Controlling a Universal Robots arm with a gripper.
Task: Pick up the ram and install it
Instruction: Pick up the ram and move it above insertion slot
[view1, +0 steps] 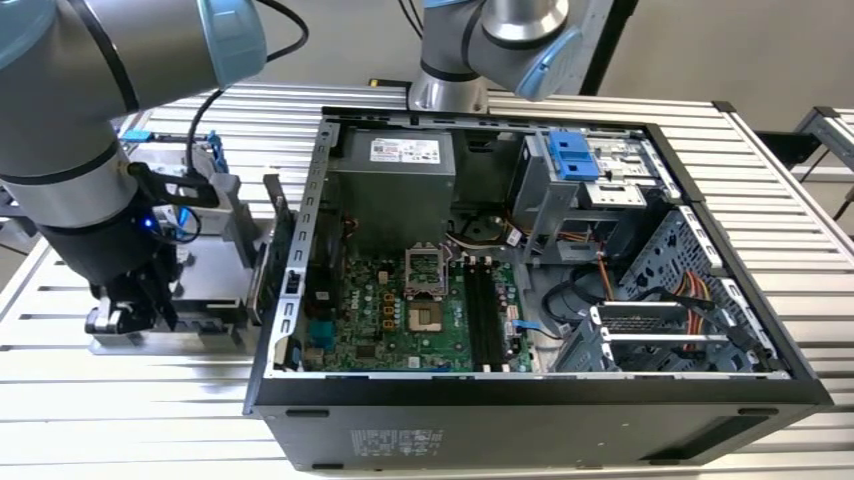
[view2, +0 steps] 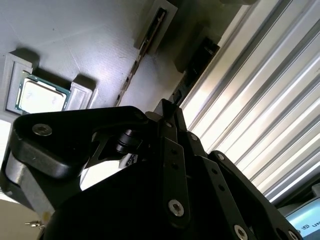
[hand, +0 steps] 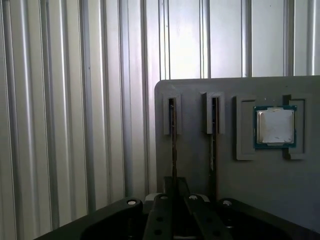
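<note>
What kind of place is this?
Probably a robot lab or workshop for putting computers together. A robot arm reaches down beside an open computer case on a ribbed metal table, and a gray tray holds a processor chip.

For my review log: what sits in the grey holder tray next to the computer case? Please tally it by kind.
On the flat grey plastic holder tray:
thin dark ram sticks, standing on edge in narrow slots: 2
square silver-topped processor chip with a green border, lying in a recess: 1
Total: 3
</note>
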